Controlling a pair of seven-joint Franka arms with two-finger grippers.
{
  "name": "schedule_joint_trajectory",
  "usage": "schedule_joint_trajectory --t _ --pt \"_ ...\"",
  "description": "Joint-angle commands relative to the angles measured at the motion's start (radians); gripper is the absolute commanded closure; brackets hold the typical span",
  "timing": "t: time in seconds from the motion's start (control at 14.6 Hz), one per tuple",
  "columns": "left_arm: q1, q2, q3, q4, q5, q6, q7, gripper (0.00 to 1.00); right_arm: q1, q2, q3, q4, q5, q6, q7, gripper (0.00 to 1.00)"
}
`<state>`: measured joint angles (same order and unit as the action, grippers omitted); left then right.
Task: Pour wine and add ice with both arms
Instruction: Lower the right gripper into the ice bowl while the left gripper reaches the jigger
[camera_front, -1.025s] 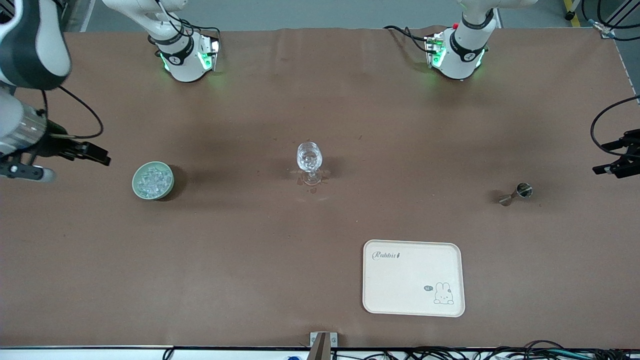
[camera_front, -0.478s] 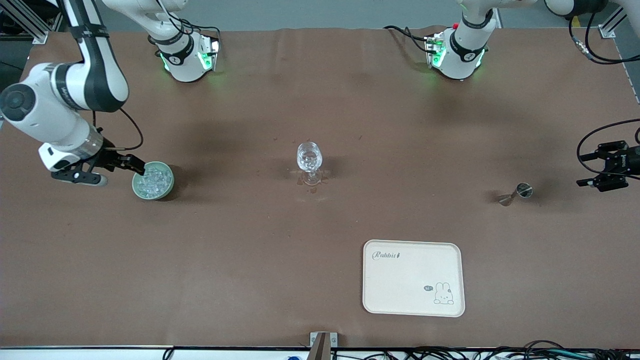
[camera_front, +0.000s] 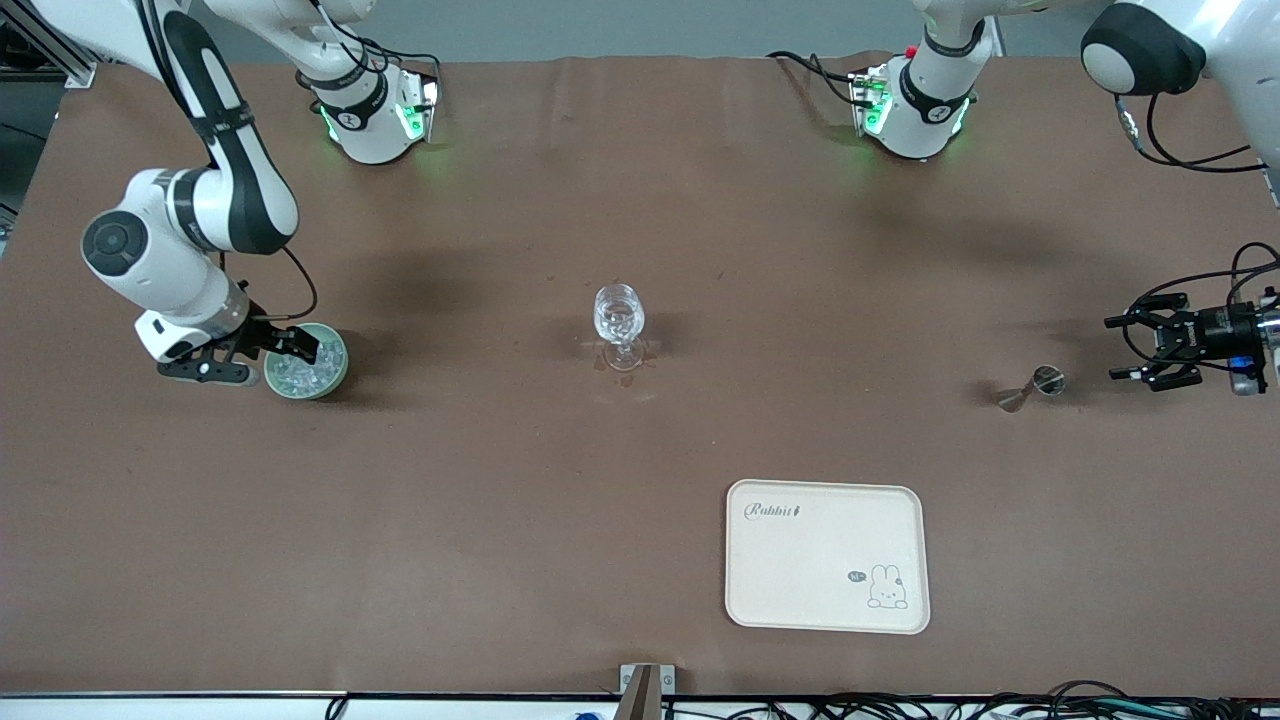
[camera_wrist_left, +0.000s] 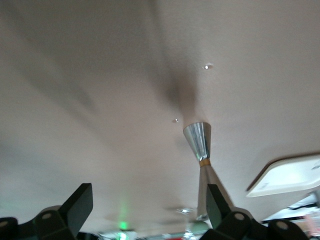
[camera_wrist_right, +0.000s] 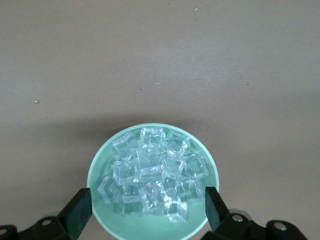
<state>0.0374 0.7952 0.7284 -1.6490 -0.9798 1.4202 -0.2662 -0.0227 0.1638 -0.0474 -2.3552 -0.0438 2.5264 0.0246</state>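
The ice (camera_front: 300, 368) is a heap of small clear chunks in a pale green bowl (camera_front: 335, 372) toward the right arm's end of the table. My right gripper (camera_front: 300, 345) is open just over the bowl. In the right wrist view its fingers straddle the ice (camera_wrist_right: 152, 175), and the gripper (camera_wrist_right: 147, 205) is empty. A metal jigger (camera_front: 1033, 386) sits toward the left arm's end. My left gripper (camera_front: 1125, 348) is open beside it, a short gap away; in the left wrist view the gripper (camera_wrist_left: 149, 200) faces the jigger (camera_wrist_left: 200, 145). I cannot make out any wine.
A clear stemmed glass (camera_front: 619, 318) stands mid-table between the bowl and the jigger. A cream tray (camera_front: 826, 555) with a rabbit print lies nearer the front camera; its corner shows in the left wrist view (camera_wrist_left: 290, 175). Brown cloth covers the table.
My right gripper has swung in from the table's end to over the ice bowl. My left gripper has moved in toward the jigger. Nothing on the table has moved.
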Motion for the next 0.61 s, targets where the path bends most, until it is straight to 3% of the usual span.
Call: schedule_joint_trajectory --t 0.0,0.27,0.55 --pt "0.016 0.082 0.014 0.067 -0.086 -0.084 -0.100 0.00 -0.022 0.022 -0.005 -0.010 -0.011 0.061 -0.084 0.01" --pt "0.050 0.128 0.002 0.101 -0.167 -0.144 -0.142 0.00 -0.020 0.033 -0.003 -0.052 -0.011 0.107 -0.098 0.08" --pt "0.056 0.122 -0.059 0.092 -0.194 -0.155 -0.160 0.00 -0.017 0.023 -0.002 -0.088 -0.010 0.100 -0.094 0.14"
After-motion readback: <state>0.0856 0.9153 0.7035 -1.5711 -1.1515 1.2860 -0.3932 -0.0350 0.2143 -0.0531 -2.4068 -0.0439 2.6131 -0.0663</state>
